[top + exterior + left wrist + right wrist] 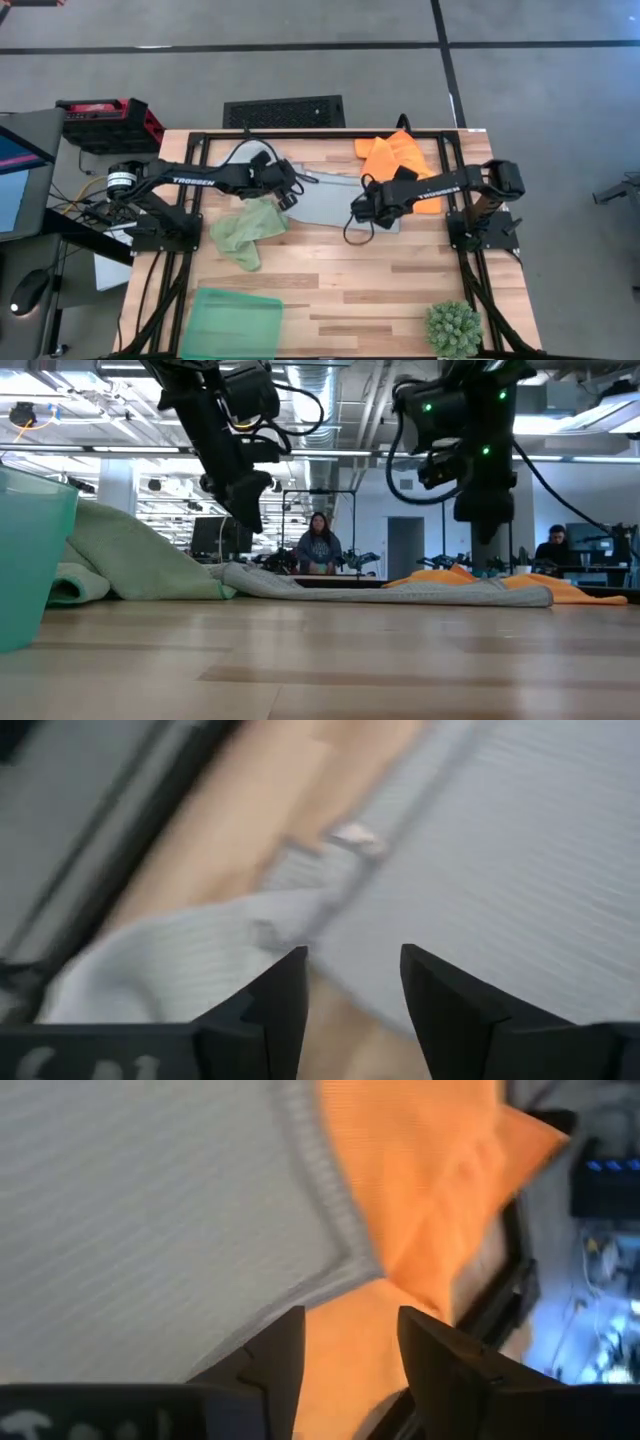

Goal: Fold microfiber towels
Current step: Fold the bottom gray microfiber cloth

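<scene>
A pale grey-blue towel lies flat on the far middle of the table, and its right part lies over an orange towel. A crumpled light green towel rests on the wood to its left. My left gripper hangs open just above the grey towel's left edge, nothing between its fingers. My right gripper hangs open above the grey towel's right corner, where the orange towel shows beside it. In the low view both grippers stand clear above the grey towel.
A translucent green tray stands at the near left edge and a spiky green plant at the near right. Bare wood lies between them across the near half of the table. People sit in the room beyond the table.
</scene>
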Controlling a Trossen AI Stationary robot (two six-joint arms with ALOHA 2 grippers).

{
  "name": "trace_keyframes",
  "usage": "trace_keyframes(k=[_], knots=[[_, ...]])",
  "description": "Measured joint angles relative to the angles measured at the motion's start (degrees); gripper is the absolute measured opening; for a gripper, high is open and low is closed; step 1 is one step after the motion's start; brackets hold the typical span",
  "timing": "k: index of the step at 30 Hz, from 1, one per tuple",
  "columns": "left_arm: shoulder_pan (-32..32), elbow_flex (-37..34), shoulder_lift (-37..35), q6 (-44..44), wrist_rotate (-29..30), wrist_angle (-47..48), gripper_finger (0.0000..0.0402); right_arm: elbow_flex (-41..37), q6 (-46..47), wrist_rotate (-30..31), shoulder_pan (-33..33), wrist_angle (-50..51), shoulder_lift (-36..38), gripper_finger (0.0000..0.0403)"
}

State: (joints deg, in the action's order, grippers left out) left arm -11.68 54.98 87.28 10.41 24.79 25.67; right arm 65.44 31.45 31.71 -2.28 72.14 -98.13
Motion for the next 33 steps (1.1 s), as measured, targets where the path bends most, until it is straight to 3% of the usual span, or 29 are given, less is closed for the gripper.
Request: trace_keyframes(k=[4, 9, 13, 20, 33], knots=[[2.6, 0.0, -0.6, -2.6, -3.6, 0.1, 0.0153, 0.3, -4.0, -5.0, -5.6, -1.3, 0.7, 0.0172], [6.7, 0.0, -2.5, -5.4, -2.6, 0.7, 0.0153, 0.3, -10.6, -13.2, -11.5, -5.7, 0.6, 0.0162], [9.8, 0.0, -5.3, -5.5, -0.4, 0.6, 0.0153, -0.8, -12.5, -15.0, -13.8, -9.3, 0.6, 0.0153], [13.6, 0.0, -10.6, -5.4, 3.1, 1.5, 0.0153, -6.0, -13.1, -15.5, -12.8, -13.2, 0.6, 0.0137], [14.3, 0.0, -16.4, -5.0, 3.1, 2.7, 0.0152, -11.1, -15.2, -18.4, -8.7, -20.1, 0.5, 0.0118]])
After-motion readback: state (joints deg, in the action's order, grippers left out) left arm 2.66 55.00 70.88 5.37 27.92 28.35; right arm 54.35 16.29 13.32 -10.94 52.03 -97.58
